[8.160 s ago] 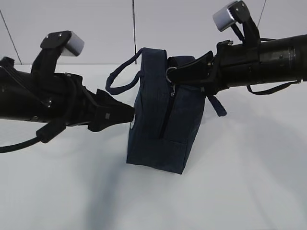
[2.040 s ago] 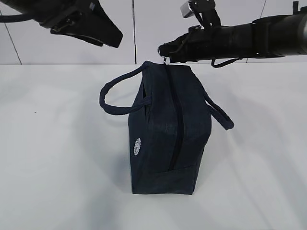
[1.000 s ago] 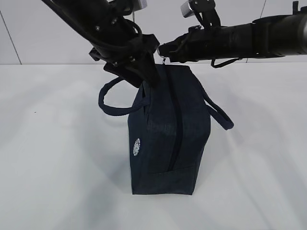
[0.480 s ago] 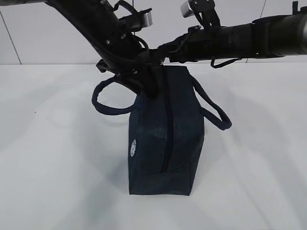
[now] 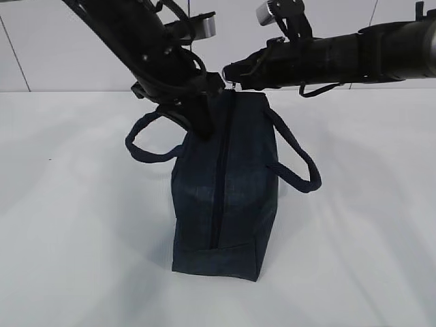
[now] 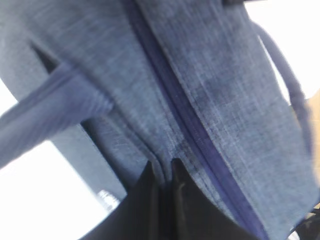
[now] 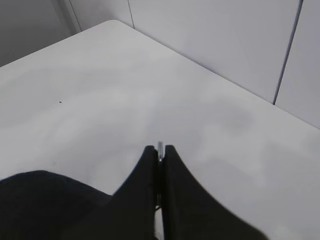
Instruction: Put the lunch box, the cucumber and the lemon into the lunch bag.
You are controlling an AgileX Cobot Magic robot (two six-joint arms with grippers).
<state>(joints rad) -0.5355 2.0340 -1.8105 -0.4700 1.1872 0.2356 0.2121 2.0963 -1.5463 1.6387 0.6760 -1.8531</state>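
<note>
So the bag point(image 5: 225, 197) is standing on the worktop point(image 5: 75, 225), zipped up as far as I can tell. My left tool point(image 5: 199, 119) is pinched on a fold of fabric next to the zipper point(image 6: 200, 135), and my right tool point(image 5: 231, 75) is clamped on the ring pull point(image 7: 160, 146) at the far top end. Box, cucumber and lemon aren't in sight. Worry: the bag's already leaning, so it could tip or lift if the fabric slips.

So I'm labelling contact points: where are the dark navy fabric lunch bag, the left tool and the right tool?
Dark navy fabric lunch bag point(image 5: 238, 204): exterior view, front panel.
Left tool point(image 6: 161, 167): left wrist view, tips pinching fabric.
Right tool point(image 7: 159, 151): right wrist view, tips on metal pull.
</note>
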